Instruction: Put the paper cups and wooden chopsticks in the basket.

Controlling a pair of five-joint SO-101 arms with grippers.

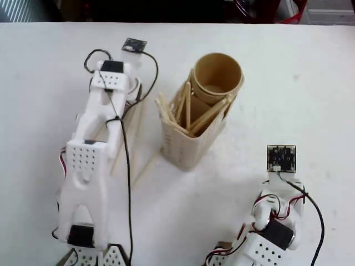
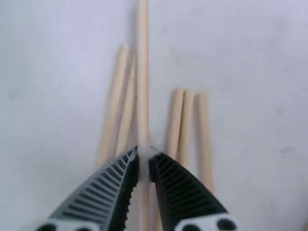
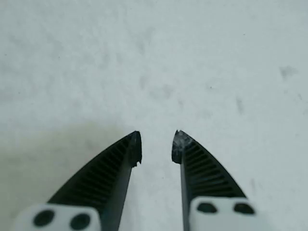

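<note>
"While the left gripper hangs over the table, how do its jaws stand?"

"Pinched on a single chopstick. The stick sits between the ribbed pads and runs straight out past the tips."

"And the other sticks?"

"Five loose chopsticks lie flat on the table beneath it, two on one side of the held stick and three close together on the other. From above, they lie partly under the left arm, to the left of the basket."

"What is in the basket?"

"Nested paper cups stand upright at its far end. In the nearer part several wooden sticks lean at different angles, and their tops poke above the rim."

"Where is the other arm?"

"The right arm is at the near right corner of the table, well apart from the basket and from the loose sticks."

"And its hand?"

"The right gripper points down at bare tabletop — its fingers are parted by a small gap, and nothing is between them."
</note>
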